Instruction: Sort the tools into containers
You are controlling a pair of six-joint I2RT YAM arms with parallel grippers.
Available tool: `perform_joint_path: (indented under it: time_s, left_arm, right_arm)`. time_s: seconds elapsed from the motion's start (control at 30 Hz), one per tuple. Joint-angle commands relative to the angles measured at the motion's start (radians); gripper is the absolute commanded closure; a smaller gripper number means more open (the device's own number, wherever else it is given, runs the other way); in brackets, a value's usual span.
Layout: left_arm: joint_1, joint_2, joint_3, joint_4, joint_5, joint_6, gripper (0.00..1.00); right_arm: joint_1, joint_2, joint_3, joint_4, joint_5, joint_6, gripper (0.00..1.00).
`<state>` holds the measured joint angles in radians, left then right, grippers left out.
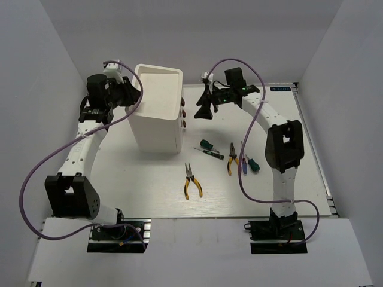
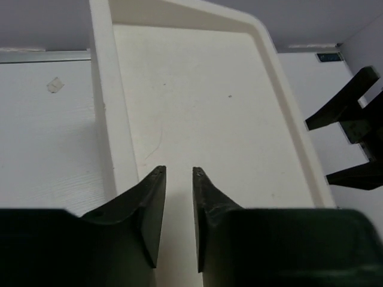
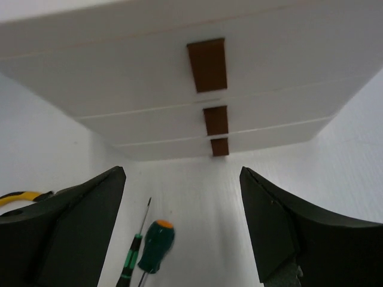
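— Where do the things stand?

— The white cabinet point(image 1: 157, 119) sits back left on the surface point(image 1: 137, 197), all 3 drawers shut, their brown knobs point(image 3: 206, 64) facing the right arm. The 2 pliers point(image 1: 191, 181) and the screwdrivers point(image 1: 207, 144) lie loose in front, well apart from any drawer.

— And the arms?

— The left tool point(image 2: 178, 172) hovers over the cabinet's recessed top, its jaws narrow, nothing between them. The right tool point(image 3: 182, 173) is spread wide and empty, pointed at the knobs, with the green screwdriver point(image 3: 157, 236) below it.

— How would those drawers handle?

— Light plastic, I'd guess, and the cabinet might skid on that smooth surface when a drawer is pulled. The knobs are small flat tabs, so I'd pinch one across its sides. Which drawer goes first, I can't tell.

— The rest?

— Pliers look heavy and stiff; I'd grip them across both handles near the pivot. The thin screwdrivers would roll, so take the handle.

— The room?

— Plain white walls point(image 1: 36, 89) close in on 3 sides, and purple cables point(image 1: 36, 173) loop off both arms.
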<state>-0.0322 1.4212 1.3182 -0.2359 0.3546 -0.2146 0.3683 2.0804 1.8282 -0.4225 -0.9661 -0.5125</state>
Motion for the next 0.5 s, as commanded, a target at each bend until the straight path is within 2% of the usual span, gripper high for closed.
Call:
perform_joint_path:
  time_s: [0.0, 0.03, 0.1, 0.2, 0.23, 0.3, 0.47]
  left_arm:
    - [0.000, 0.039, 0.038, -0.043, -0.005, 0.004, 0.68]
    - [0.000, 0.048, 0.038, -0.043, 0.004, 0.004, 0.72]
    - [0.000, 0.048, 0.048, -0.062, -0.006, 0.004, 0.72]
    - [0.000, 0.048, 0.049, -0.101, -0.058, 0.026, 0.49]
    - [0.000, 0.048, 0.049, -0.102, -0.068, 0.040, 0.44]
    - [0.000, 0.038, 0.049, -0.128, -0.089, 0.052, 0.41]
    - [0.000, 0.027, 0.039, -0.140, -0.089, 0.061, 0.41]
  right_arm:
    - [0.006, 0.049, 0.109, 0.087, 0.030, 0.040, 0.17]
    - [0.009, 0.052, 0.137, 0.100, 0.032, 0.037, 0.17]
    - [0.027, 0.066, 0.137, 0.160, 0.064, 0.042, 0.17]
    - [0.047, 0.093, 0.151, 0.211, 0.095, 0.052, 0.17]
    - [0.050, 0.104, 0.186, 0.214, 0.086, 0.058, 0.17]
    - [0.063, 0.139, 0.235, 0.229, 0.041, 0.095, 0.17]
    - [0.090, 0.150, 0.220, 0.324, 0.003, 0.150, 0.18]
